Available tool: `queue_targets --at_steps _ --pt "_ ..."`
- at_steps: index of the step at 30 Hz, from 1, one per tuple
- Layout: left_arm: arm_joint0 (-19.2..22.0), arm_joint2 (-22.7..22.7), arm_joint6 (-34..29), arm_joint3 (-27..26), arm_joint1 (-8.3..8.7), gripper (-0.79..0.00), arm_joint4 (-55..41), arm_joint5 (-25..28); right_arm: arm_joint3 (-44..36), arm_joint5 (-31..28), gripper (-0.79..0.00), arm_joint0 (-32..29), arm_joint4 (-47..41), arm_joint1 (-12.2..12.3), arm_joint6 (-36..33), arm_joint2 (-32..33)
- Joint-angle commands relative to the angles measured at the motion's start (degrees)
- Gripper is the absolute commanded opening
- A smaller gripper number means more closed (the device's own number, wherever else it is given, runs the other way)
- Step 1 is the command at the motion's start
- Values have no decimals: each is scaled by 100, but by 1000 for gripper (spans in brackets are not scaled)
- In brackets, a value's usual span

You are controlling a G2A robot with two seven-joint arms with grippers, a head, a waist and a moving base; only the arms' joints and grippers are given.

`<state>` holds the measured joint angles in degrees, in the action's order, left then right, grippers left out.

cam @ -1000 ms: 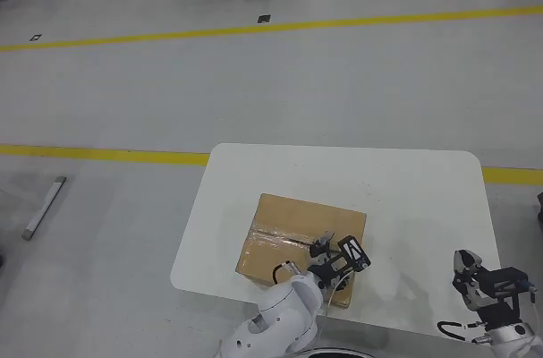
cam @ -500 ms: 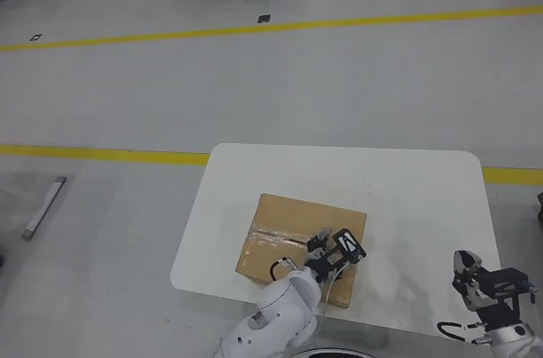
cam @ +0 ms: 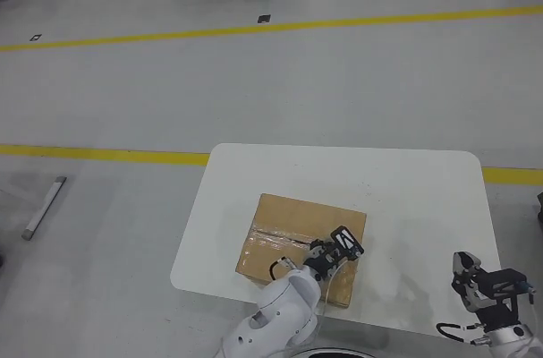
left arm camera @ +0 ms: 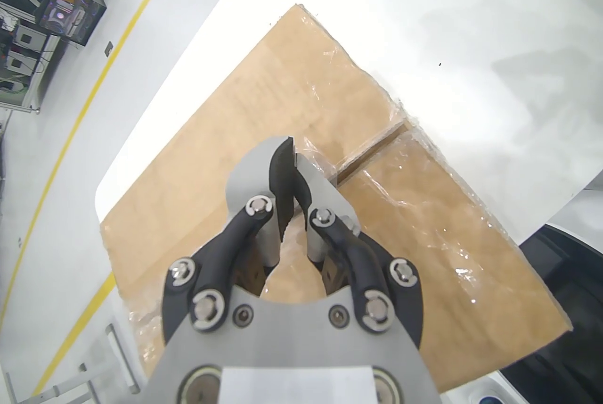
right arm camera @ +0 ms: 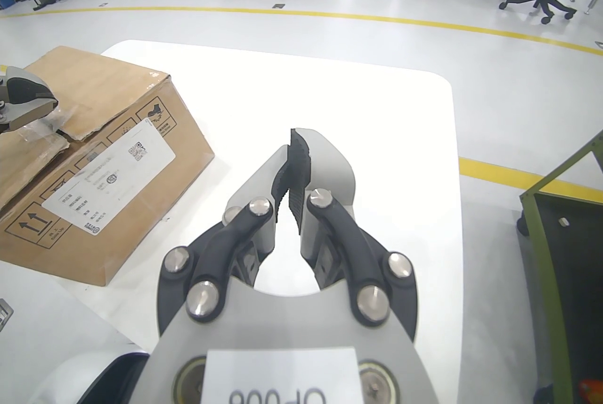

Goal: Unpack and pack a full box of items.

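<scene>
Centrally, sealed cardboard box on white surface, left fingers pressed together at its taped seam, right fingers also closed, holding nothing

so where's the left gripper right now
In the top view the left gripper is over the taped seam of the cardboard box, near its middle.

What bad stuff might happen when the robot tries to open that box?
The left pincer sits shut at the taped seam of the box. The clear tape looks crinkled, so it might slip or tear in bits. The right pincer is off to the side over the table, not holding the box, so a hard tug might drag it.
</scene>
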<state>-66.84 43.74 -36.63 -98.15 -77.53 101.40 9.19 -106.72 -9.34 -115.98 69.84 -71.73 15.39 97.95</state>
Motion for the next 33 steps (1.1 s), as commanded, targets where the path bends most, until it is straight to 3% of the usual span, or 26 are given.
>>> queue_targets --at_steps 1,15,33 --pt "-34 40 12 -6 -3 -785 5 -13 4 -3 -785 9 4 -2 -6 -3" --pt "-410 433 -3 -557 42 -785 57 96 5 -14 -785 28 -28 -18 -29 7" --pt "-1058 1923 -4 -1344 271 -785 444 57 81 -195 -785 209 45 -25 -290 -139"
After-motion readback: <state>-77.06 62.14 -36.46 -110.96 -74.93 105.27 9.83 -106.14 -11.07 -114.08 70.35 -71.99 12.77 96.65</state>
